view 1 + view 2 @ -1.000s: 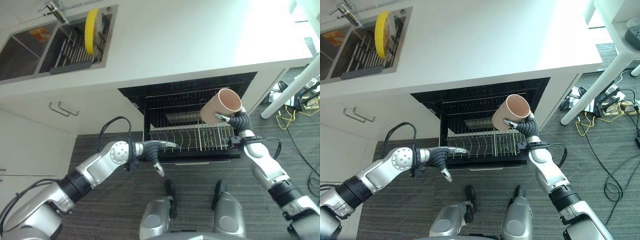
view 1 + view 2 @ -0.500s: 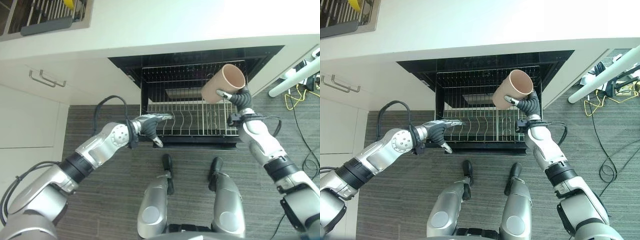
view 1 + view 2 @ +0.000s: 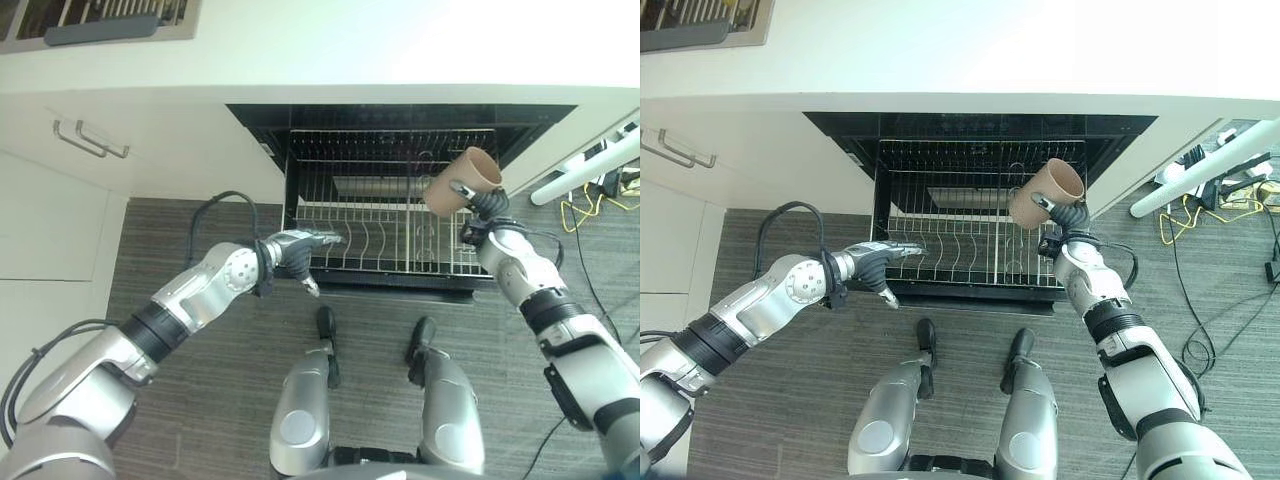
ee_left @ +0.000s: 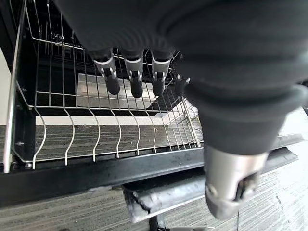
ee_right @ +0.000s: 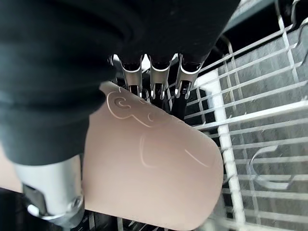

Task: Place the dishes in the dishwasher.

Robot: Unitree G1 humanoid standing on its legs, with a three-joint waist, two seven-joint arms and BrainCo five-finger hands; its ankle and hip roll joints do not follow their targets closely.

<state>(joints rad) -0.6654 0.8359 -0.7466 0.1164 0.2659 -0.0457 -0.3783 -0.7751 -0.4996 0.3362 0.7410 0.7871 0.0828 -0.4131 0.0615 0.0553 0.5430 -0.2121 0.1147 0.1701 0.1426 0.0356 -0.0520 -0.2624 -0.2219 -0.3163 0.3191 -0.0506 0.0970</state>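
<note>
My right robot hand (image 3: 1065, 217) has its fingers and thumb curled round a pink cup (image 3: 1045, 191), which I hold tipped on its side in the air above the right part of the pulled-out dishwasher rack (image 3: 940, 262). The cup's mouth points up and to the right. My right wrist view shows the cup's smooth wall (image 5: 154, 178) pressed between my fingers (image 5: 155, 79) and the thumb, with the rack's wires past it.

My left robot hand (image 3: 295, 248) is at the rack's front left corner, fingers (image 4: 134, 77) straight and reaching over the tines, holding nothing. I cannot tell whether they touch the wire.

My worries from here:
- The cup's wall is smooth and I grip it from one side only, so it could twist or slip out as I lower it, and drop onto the wires.
- If I bring it down still tilted, its rim may catch on an upright tine and the cup may end up lying askew instead of seated.
- If my left robot hand nudges the rack, the tines will shift under the cup just as I aim.
- My right forearm is close to the rack's front rail and could knock it.
</note>
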